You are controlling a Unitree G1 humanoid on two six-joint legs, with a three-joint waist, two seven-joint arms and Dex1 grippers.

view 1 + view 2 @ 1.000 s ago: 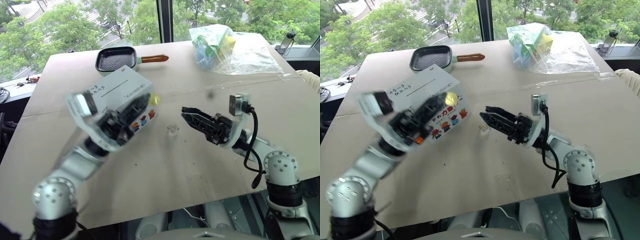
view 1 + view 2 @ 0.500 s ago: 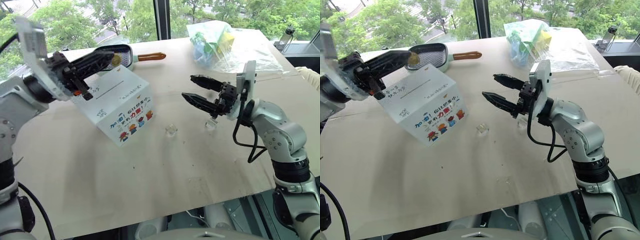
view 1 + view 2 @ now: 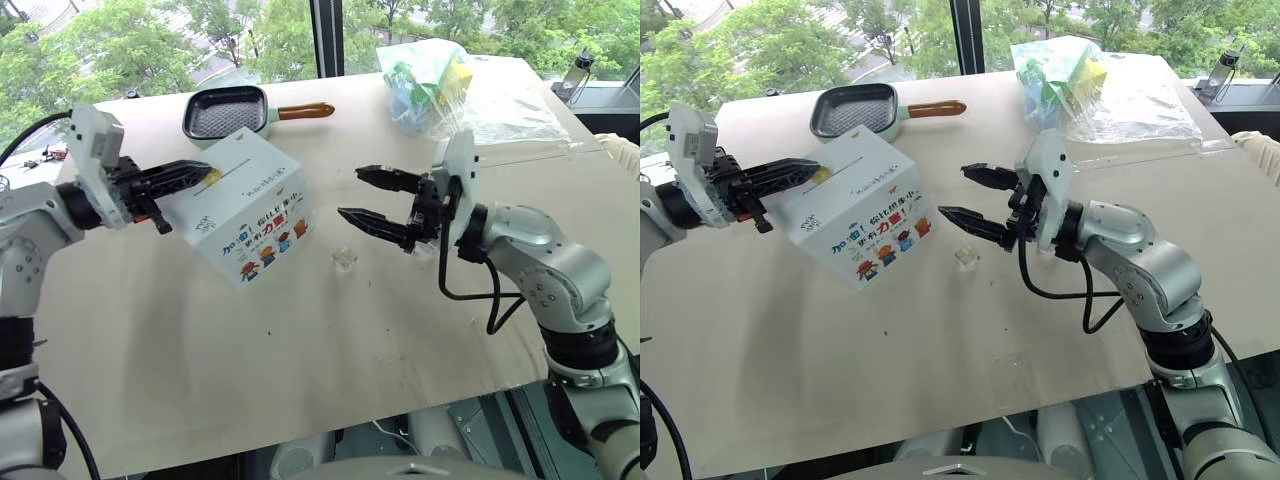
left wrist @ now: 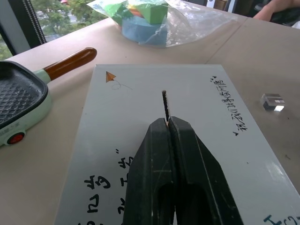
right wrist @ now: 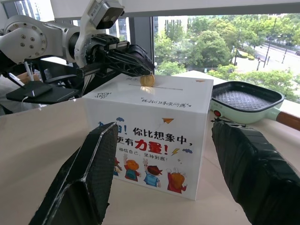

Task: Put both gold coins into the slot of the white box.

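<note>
Handwriting in black runs beside the slot [image 4: 164, 102] on the top face of the white box [image 3: 250, 210], too loose to read; the printed side carries Chinese characters, "你比想象中" over a red "力量", above a row of cartoon figures. Pale brown board covers the table [image 3: 300, 360], which stands by a window onto green trees. The left gripper [image 3: 207, 176] has its fingers pressed together on a gold coin [image 5: 147, 80], held edge-down right over the slot. A small block [image 3: 344, 260], clear and glassy, lies on the table just beside the box, below the right gripper [image 3: 365, 195], whose fingers stand wide apart and empty, facing the printed side.
</note>
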